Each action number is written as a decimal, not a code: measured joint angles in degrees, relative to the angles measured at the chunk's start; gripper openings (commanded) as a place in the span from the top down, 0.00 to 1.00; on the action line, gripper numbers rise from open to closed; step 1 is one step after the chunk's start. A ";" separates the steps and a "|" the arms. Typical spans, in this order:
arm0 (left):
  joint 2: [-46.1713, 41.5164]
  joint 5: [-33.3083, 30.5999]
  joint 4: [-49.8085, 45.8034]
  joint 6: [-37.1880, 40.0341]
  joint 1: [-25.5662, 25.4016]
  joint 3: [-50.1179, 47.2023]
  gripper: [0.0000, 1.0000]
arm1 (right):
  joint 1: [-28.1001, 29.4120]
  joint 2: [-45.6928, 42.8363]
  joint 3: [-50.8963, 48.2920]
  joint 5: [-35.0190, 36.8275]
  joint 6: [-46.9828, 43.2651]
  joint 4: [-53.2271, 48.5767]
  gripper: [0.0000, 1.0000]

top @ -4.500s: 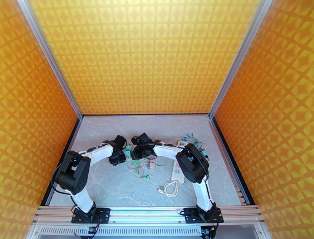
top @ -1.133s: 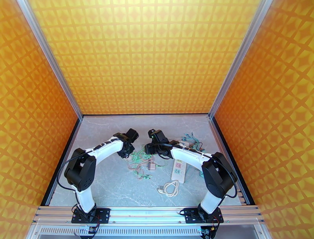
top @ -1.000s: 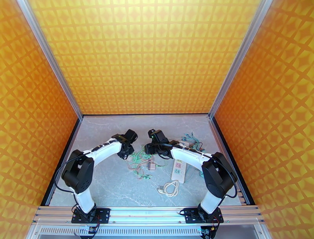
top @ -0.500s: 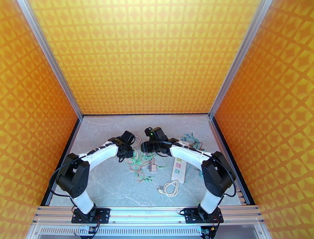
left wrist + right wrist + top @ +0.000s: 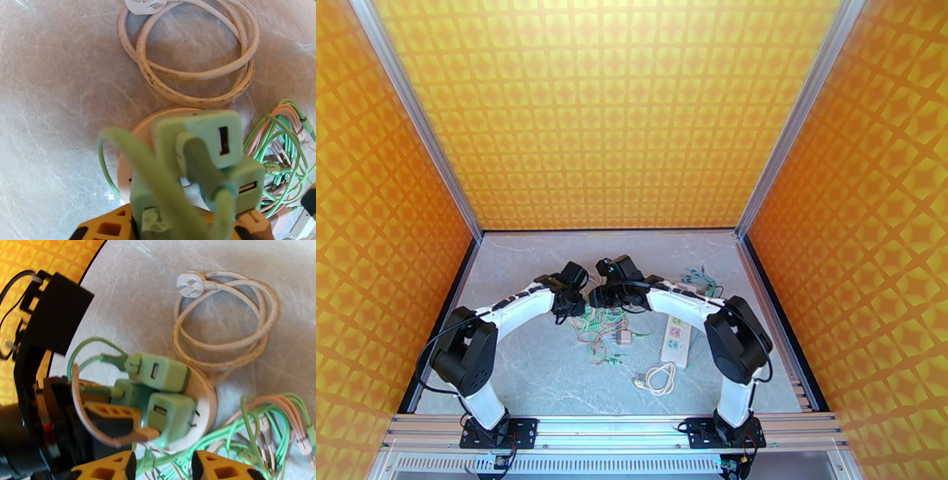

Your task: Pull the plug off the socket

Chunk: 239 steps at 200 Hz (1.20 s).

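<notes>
Clamping light, rigid green plug (image 5: 128, 392) in left gripper (image 5: 177, 227), possibly bracing slidey round socket (image 5: 204, 393) rim just ahead of right gripper (image 5: 164, 465), can't tell; grip plug body, not cord (image 5: 90, 344).

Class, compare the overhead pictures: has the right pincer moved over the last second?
Yes. The right pincer has shifted left, away from the white power strip and nearer the left pincer.

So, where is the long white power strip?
In the top view, the power strip lies right of centre, between the green cable tangle and the right arm.
</notes>
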 measured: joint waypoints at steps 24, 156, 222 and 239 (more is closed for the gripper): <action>0.04 0.00 -0.02 0.04 0.00 0.04 0.69 | -0.02 1.90 1.27 -0.28 1.31 -0.24 0.59; 1.05 0.42 -1.27 1.18 0.20 1.18 0.64 | -3.19 8.98 6.84 -8.72 5.97 -0.94 0.60; 1.60 0.59 -1.31 1.90 0.20 1.40 0.65 | -3.37 10.32 7.65 -9.70 6.32 -1.38 0.64; 1.68 0.57 -1.38 2.08 0.20 1.51 0.73 | -3.34 10.36 7.82 -9.70 6.25 -1.73 0.64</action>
